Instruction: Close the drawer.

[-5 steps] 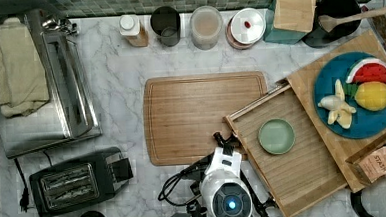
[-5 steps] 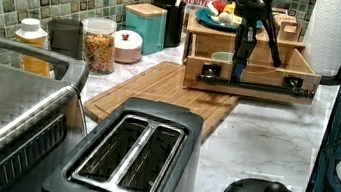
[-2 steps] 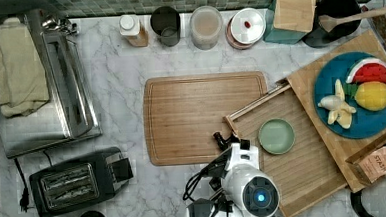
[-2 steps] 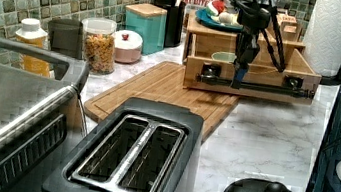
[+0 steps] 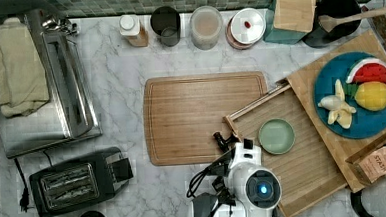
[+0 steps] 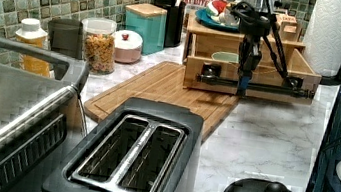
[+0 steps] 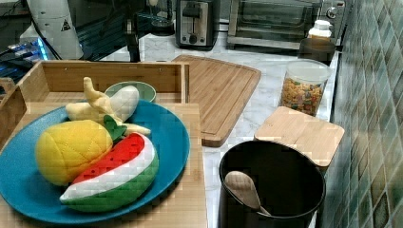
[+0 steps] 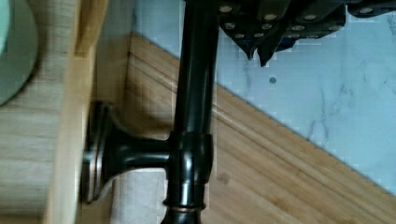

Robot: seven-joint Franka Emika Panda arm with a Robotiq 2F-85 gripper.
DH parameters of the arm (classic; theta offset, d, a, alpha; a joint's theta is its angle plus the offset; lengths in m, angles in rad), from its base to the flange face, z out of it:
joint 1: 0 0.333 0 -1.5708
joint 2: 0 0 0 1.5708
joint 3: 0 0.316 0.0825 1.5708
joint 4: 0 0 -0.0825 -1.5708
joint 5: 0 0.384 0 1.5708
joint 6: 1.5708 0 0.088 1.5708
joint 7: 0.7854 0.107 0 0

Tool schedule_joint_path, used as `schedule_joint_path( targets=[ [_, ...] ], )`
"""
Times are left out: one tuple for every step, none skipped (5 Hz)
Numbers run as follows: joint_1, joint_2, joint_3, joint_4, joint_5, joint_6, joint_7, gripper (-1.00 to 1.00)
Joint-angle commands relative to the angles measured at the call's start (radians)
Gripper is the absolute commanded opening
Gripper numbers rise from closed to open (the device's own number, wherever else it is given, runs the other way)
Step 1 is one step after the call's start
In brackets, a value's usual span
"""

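A: What sits along the counter, from the top view's left?

B: A toaster oven (image 5: pixel 55 90) with a cloth (image 5: pixel 13 65) on it, and a black 2-slot toaster (image 5: pixel 77 180) below it; then the chopping board (image 5: pixel 204 118) in the middle; then the drawer (image 5: pixel 303 158), pulled out of its wooden box (image 5: pixel 307 80) and angled across the marble.

A: What is in the drawer?

B: 1 small green bowl (image 5: pixel 276 136) on the ribbed floor; a blue plate (image 5: pixel 355 94) of toy fruit rests on the box top at the top view's right.

A: And the gripper?

B: The gripper (image 6: pixel 242 83) hangs just in front of the drawer's front panel in the left view, beside the dark bar handle (image 8: pixel 194 116); in the wrist view the fingertips (image 8: pixel 257 46) sit close together, right next to the bar and not around it; whether they touch it, I cannot tell.

A: So it holds nothing?

B: The fingers look closed on nothing; the drawer stands open.
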Motion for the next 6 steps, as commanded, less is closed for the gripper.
schedule_joint_path(
  targets=[
    [0.000,0.093,0.003,-0.076,-0.024,-0.039,0.033,-1.00],
    [-0.031,0.084,-0.017,-0.039,-0.079,-0.086,0.011,-1.00],
    [-0.077,0.057,-0.051,-0.019,-0.110,-0.091,-0.044,-1.00],
    [-0.113,0.093,-0.085,0.032,-0.110,-0.050,-0.111,-1.00],
    [-0.112,0.126,-0.147,0.086,-0.057,-0.012,-0.204,-1.00],
    [-0.112,0.163,-0.196,0.191,-0.004,-0.062,-0.260,-1.00]
  ],
)
